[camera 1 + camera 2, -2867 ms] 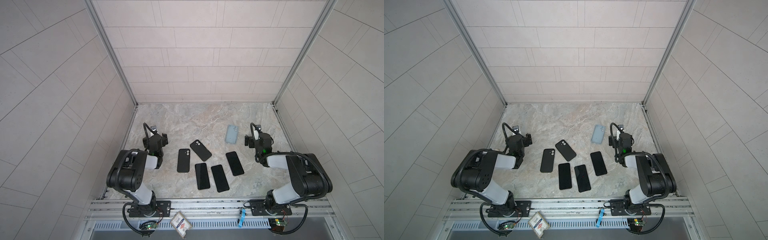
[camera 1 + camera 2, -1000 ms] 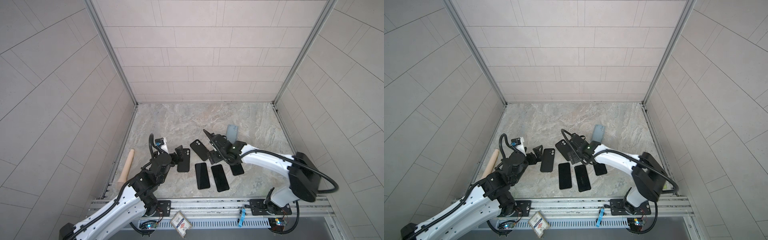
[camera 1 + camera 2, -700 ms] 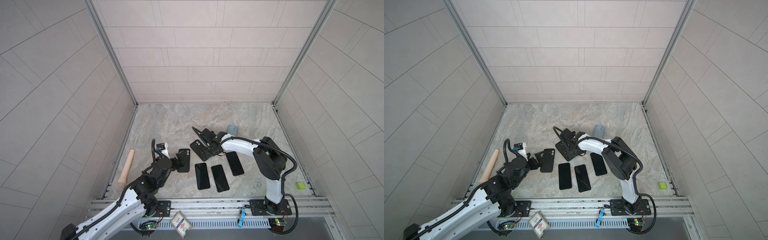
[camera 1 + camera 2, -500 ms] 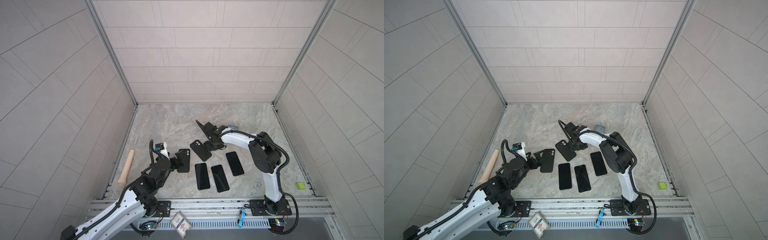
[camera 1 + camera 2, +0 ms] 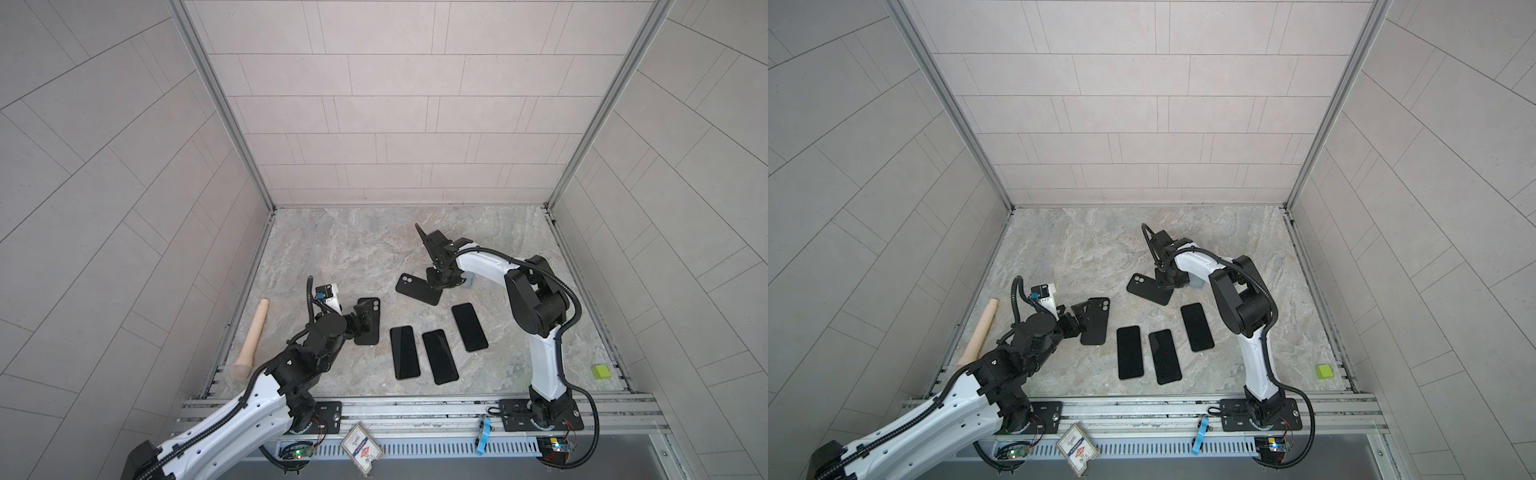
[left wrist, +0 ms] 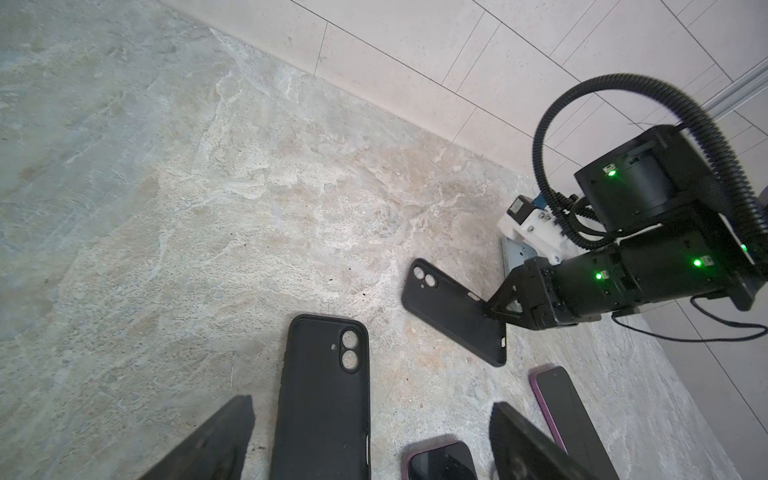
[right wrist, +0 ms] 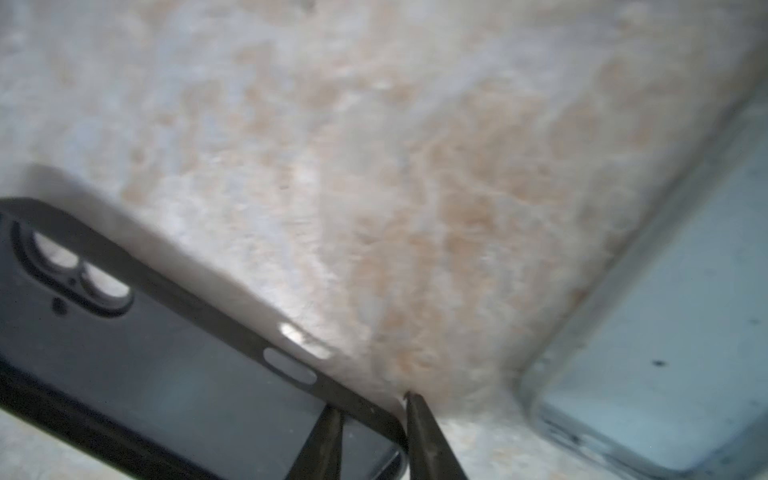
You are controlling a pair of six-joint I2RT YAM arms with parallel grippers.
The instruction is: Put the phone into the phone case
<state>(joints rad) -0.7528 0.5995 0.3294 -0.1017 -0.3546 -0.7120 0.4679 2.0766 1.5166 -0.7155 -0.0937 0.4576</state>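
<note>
Two black phone cases lie open side up on the marble floor. My right gripper (image 5: 439,284) (image 7: 374,424) is shut on the wall of the farther phone case (image 5: 417,289) (image 7: 166,374), at its corner; one finger is inside, one outside. My left gripper (image 5: 359,320) (image 6: 370,440) is open, its fingers astride the nearer phone case (image 5: 372,330) (image 6: 322,395) without touching it. Three dark phones lie face up in a row: (image 5: 404,352), (image 5: 439,356), (image 5: 468,327). In the left wrist view two phones (image 6: 557,399) (image 6: 440,463) show purple edges.
A light blue case or phone (image 7: 665,374) (image 5: 468,282) lies just beyond my right gripper, mostly hidden under the arm in both top views. A wooden roller (image 5: 251,334) lies inside the left rail. A green block (image 5: 600,371) sits at the right edge.
My right arm's jaws closed on the farther black case's edge. My left gripper stayed open over the nearer case.
</note>
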